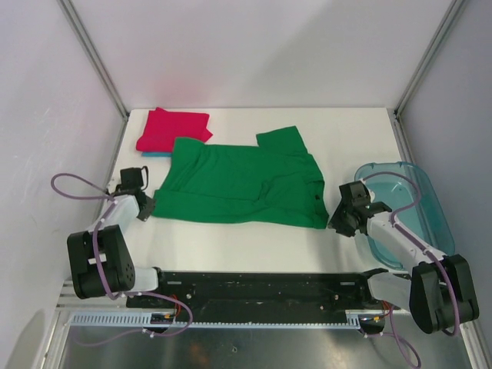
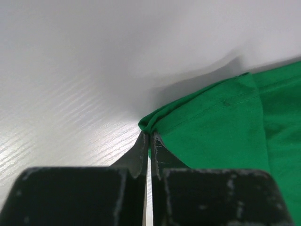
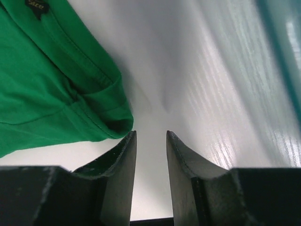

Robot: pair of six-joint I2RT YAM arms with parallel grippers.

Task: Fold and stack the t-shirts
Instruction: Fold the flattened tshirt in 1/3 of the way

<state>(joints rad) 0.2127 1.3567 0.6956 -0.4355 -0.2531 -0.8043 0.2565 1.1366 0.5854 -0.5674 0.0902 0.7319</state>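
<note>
A green t-shirt (image 1: 238, 184) lies spread flat in the middle of the table. My left gripper (image 1: 146, 209) is at its near left corner, jaws shut on the bunched hem of the green t-shirt (image 2: 221, 127); in the left wrist view the gripper (image 2: 149, 136) pinches that fold. My right gripper (image 1: 336, 221) sits just off the shirt's near right corner. In the right wrist view it (image 3: 150, 134) stands open with bare table between its fingers, the green cloth (image 3: 47, 84) beside the left finger. A folded magenta-red t-shirt (image 1: 173, 129) lies at the back left on a light blue one (image 1: 156, 154).
A translucent blue-green plastic bin (image 1: 415, 207) stands at the right edge of the table, close behind my right arm; its rim (image 3: 282, 37) shows at the right of the right wrist view. White walls enclose the table on the left, back and right.
</note>
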